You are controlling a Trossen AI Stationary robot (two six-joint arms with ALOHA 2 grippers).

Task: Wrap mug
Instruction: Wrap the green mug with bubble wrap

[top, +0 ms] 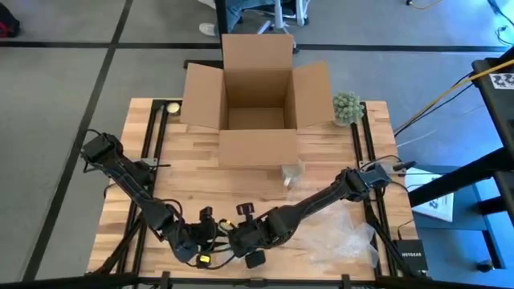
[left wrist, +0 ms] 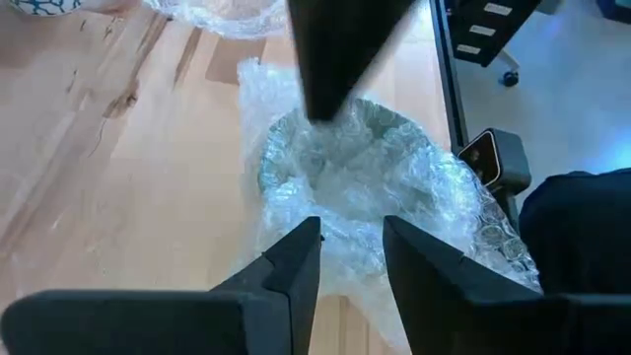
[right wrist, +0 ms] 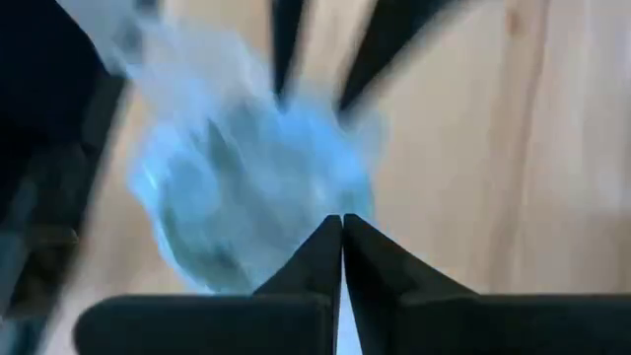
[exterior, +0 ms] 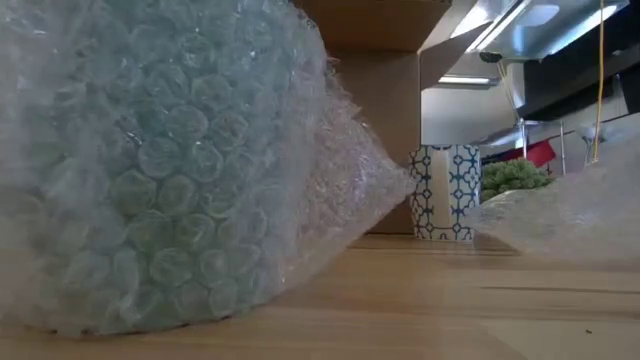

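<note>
A bundle of bubble wrap [left wrist: 355,177] with a round greenish shape inside lies near the table's front edge, and it fills the left of the low view [exterior: 150,170]. Whether that shape is the mug I cannot tell. My left gripper [left wrist: 351,232] stands open at the bundle, wrap showing between its fingertips; whether they touch it I cannot tell. My right gripper [right wrist: 342,219] is shut at the bundle's opposite side. In the high view both grippers, left [top: 210,239] and right [top: 241,234], meet over the bundle and hide most of it. My right gripper has its shut fingertips [left wrist: 320,108] in the air above the bubble wrap at the bundle's edge [left wrist: 296,133], the side away from my left gripper. It comes slanting down from the table's right. It holds no wrap. The bundle rests on the table.
An open cardboard box [top: 257,96] stands at the back centre. A blue-and-white patterned mug [exterior: 445,192] sits in front of it. A green ball plant [top: 347,107] is at the back right. A loose sheet of bubble wrap [top: 345,241] lies at the front right, beside a small black device [top: 409,255].
</note>
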